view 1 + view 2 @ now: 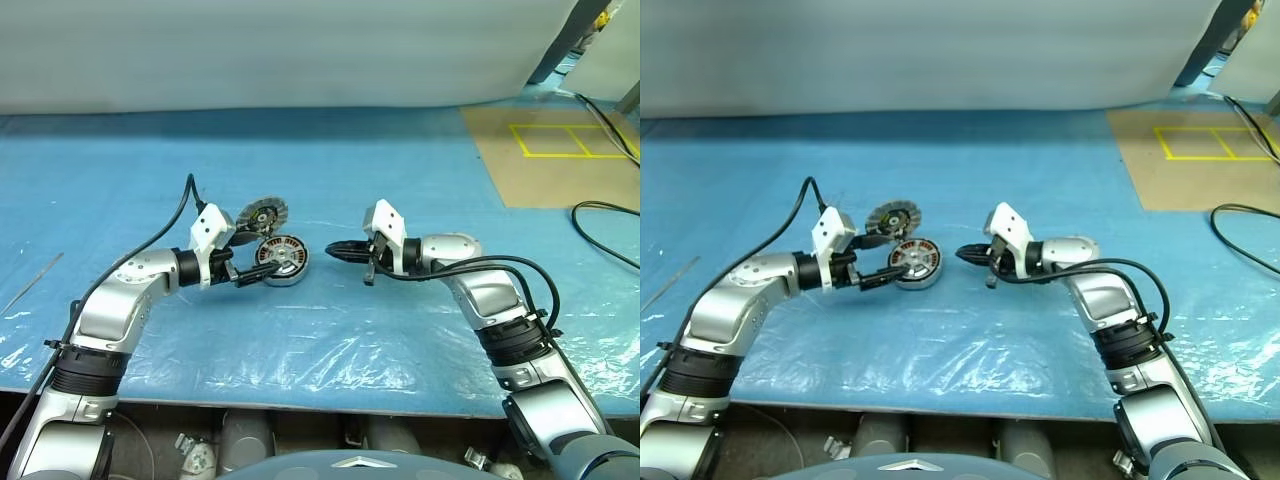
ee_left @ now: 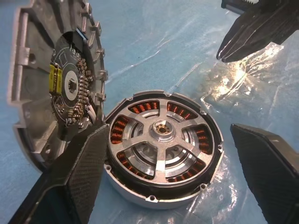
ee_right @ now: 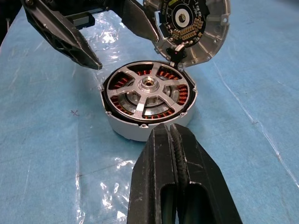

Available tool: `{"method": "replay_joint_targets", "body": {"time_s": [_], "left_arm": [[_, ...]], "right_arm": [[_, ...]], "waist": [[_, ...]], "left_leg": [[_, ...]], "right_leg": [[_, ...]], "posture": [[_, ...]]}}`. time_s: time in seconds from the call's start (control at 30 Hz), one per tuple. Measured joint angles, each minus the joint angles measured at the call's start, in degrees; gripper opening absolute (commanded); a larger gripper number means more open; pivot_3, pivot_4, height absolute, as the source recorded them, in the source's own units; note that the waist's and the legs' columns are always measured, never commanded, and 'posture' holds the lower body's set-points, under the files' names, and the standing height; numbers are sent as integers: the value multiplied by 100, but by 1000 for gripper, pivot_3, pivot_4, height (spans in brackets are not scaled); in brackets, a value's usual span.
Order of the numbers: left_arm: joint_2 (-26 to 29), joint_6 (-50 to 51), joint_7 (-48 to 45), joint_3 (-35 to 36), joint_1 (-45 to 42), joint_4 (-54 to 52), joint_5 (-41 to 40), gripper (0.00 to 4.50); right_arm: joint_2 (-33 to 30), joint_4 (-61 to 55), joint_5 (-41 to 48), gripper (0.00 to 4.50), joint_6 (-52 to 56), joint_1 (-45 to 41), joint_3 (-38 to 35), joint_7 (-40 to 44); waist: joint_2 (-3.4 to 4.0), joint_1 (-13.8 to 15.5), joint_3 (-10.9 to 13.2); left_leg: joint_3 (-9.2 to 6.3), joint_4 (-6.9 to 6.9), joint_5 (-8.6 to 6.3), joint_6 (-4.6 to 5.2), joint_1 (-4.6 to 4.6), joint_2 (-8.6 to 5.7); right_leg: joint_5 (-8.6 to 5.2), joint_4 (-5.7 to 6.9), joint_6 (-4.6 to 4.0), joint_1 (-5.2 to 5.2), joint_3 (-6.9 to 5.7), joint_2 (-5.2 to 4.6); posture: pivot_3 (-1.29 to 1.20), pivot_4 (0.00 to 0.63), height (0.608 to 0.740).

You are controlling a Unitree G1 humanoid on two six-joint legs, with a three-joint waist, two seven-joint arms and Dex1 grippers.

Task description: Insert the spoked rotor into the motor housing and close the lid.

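Now, rotor: the spoked rotor (image 2: 161, 135) sits seated inside the motor housing (image 3: 148, 122), its slim spokes and hub level with the copper windings around it
Housing: rests flat on the blue plastic-covered table (image 1: 330, 180), between the two grippers
Lid: the lid (image 2: 56, 88) stands up on edge at the housing's rim, hinged or leaning there, its inner face with a circuit board turned toward the rotor; it is not closed
Left gripper: the left gripper (image 2: 168, 177) has its two black fingers spread wide, one on each side of the housing, holding nothing; one finger is close against the base of the lid
Right gripper: the right gripper (image 3: 176, 177) has its fingers pressed together on nothing, pointing at the housing from the opposite side, just short of it
Step judged: insertion looks done; closing the lid remains
Risk: the finger beside the lid could knock it sideways off the rim instead of folding it down
Risk: pushing the lid with nothing bracing the housing could slide the housing on the slick plastic
Risk: a lid dropped crooked could jam on the rim or catch the rotor's spokes
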Motion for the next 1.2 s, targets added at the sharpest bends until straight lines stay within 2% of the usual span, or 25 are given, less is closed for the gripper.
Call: {"method": "replay_joint_targets", "body": {"time_s": [0.23, 0.27, 0.33, 0.37, 0.67, 0.93, 1.1, 1.2], "left_arm": [[-274, 26, 135, 114, 64, -14, -206, 1114], [-296, 16, 141, 110, 76, -14, -206, 889], [-399, -52, 191, 99, 122, -5, -195, 135], [-468, -96, 228, 69, 140, 2, -178, 21], [-1078, -733, 884, -160, 44, 502, 451, 21], [-1000, -536, 982, -480, 58, 338, 750, 21], [-687, -272, 947, -614, 34, 237, 803, 21], [-765, -254, 1135, -541, -7, 269, 805, 21]], "right_arm": [[36, 34, -46, 0, -64, 0, 3, -45], [40, 37, -63, 0, -73, 0, 3, -48], [59, 40, -84, 0, -107, 0, 3, -59], [75, 40, -85, 0, -117, -1, 3, -66], [147, 40, -97, 0, -135, -21, 3, -149], [168, 54, -100, 0, -154, -111, 2, -175], [176, 116, -114, 0, -182, -135, 2, -181], [178, 146, -128, 0, -216, -141, 2, -182]], "waist": [[0, -4, 0], [0, -3, 0], [0, -2, 0], [0, 0, 0], [0, -1, 0], [5, 2, -3], [22, -15, -13], [33, -24, -20]], "left_leg": [[0, 0, 0, 0, 0, 0], [0, 0, 0, 0, -1, 0], [-1, 0, 0, 0, -1, -1], [0, 0, 0, 0, -2, 0], [-2, 2, 0, 1, -3, 0], [-2, 1, 0, 1, 9, -2], [0, 0, -1, 1, 26, -1], [1, 0, 0, 2, 28, -1]], "right_leg": [[0, -1, 0, 0, 0, 0], [0, -1, 1, 0, 0, 0], [1, -2, 1, 0, 0, 0], [1, -3, 1, 0, 0, 0], [4, -4, 7, 1, 0, 0], [3, -6, 6, 16, 0, -2], [-10, -10, -14, 27, 2, -1], [-10, -10, -14, 29, 3, -1]], "posture": [[0, 150, 740], [0, 150, 740], [0, 150, 740], [0, 150, 740], [0, 150, 740], [0, 150, 740], [0, 150, 740], [0, 150, 740]]}}
